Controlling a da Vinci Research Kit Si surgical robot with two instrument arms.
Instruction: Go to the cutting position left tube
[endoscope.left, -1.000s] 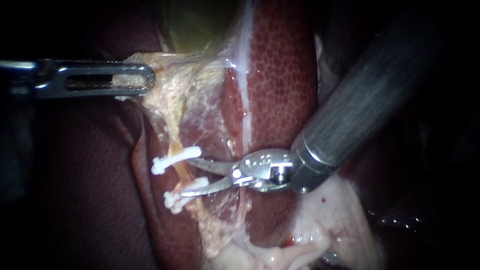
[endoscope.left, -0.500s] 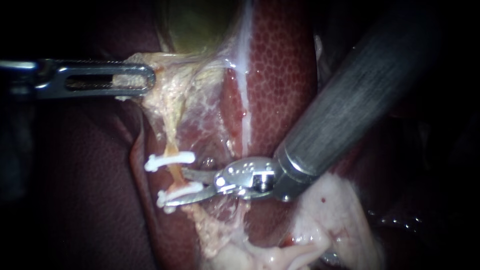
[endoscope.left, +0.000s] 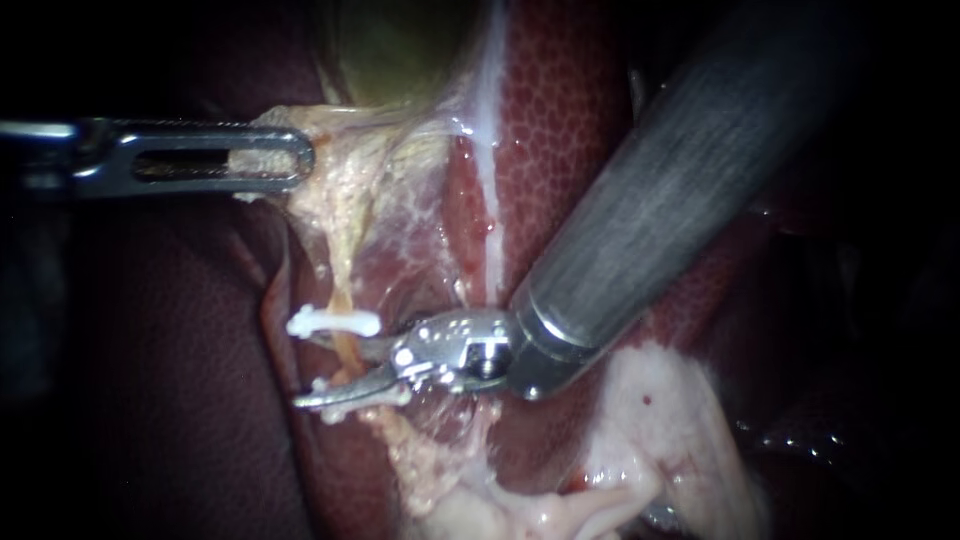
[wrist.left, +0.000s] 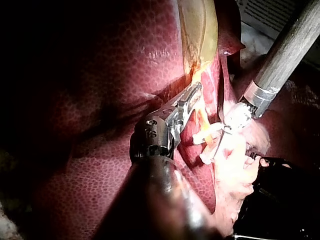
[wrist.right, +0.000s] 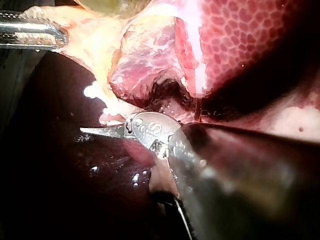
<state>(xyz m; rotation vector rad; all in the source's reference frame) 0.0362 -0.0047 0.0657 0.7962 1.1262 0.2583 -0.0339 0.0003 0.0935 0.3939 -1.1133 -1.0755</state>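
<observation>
Thin orange-tan tube (endoscope.left: 346, 348) running down from the pale yellow fatty tissue (endoscope.left: 345, 200) below the green-yellow gallbladder (endoscope.left: 390, 50), crossed by a white plastic upper clip (endoscope.left: 332, 322) and a white plastic lower clip (endoscope.left: 352, 394). The left instrument (endoscope.left: 275, 160), a slotted steel grasper, has its jaws clamped on the fatty tissue, apparently keeping it taut. The right instrument (endoscope.left: 328, 372), ending in two curved steel blades, holds them apart with the tube between them, in the gap between the two clips; the lower blade lies against the lower clip. Judged hazards: closing here may strike or loosen that clip, and the far tip, reaching past the tube, may nick the mottled red liver (endoscope.left: 560, 150) behind.
</observation>
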